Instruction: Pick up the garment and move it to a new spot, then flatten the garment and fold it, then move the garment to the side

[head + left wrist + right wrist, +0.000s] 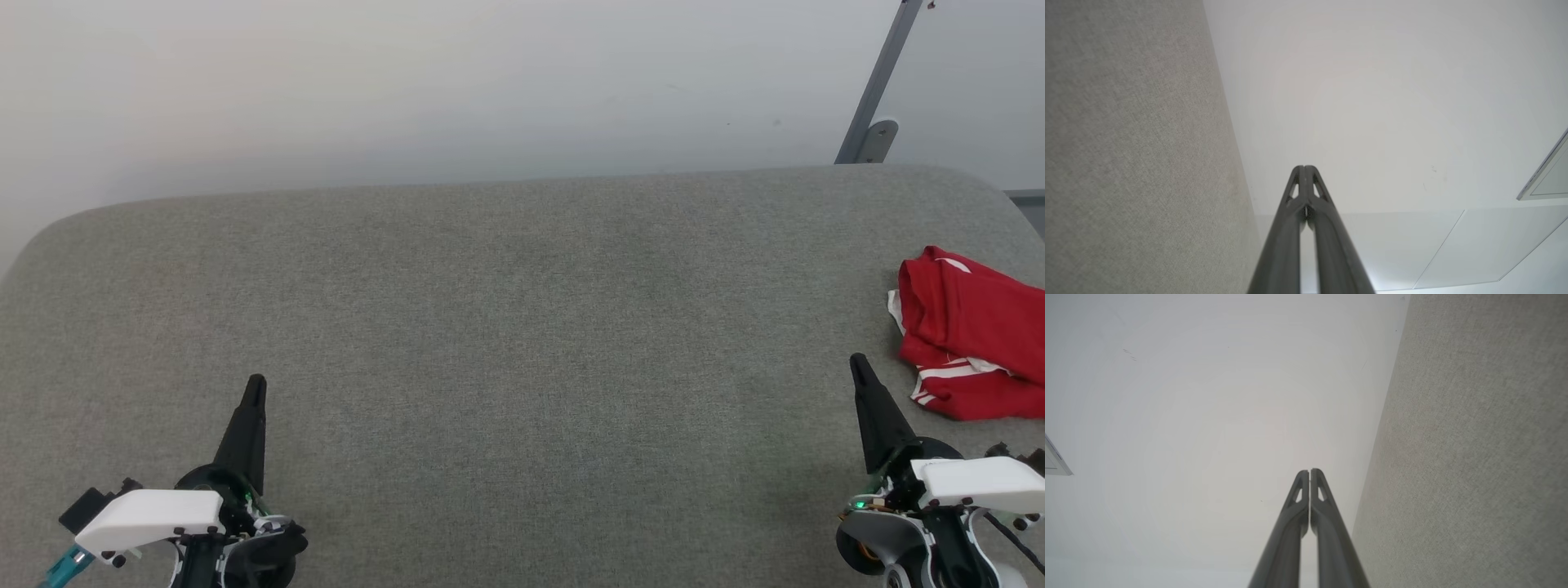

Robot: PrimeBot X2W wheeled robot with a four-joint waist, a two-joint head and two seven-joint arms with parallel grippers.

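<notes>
The garment (971,335), bright red with white stripe bands, lies bunched at the right edge of the grey fabric table (506,327), partly cut off by the frame. My right gripper (859,362) is shut with nothing in it, its tip just left of the garment and apart from it. At the lower left my left gripper (256,382) is shut and empty, far from the garment. In the left wrist view the left gripper (1304,167) has its fingers pressed together. The right wrist view shows the right gripper (1309,471) with its fingers pressed together too.
A pale wall rises behind the table's far edge. A grey metal strut (878,90) slants up at the back right. The table's grey surface (1126,143) runs along the left of the left wrist view, and the table (1474,457) fills the right side of the right wrist view.
</notes>
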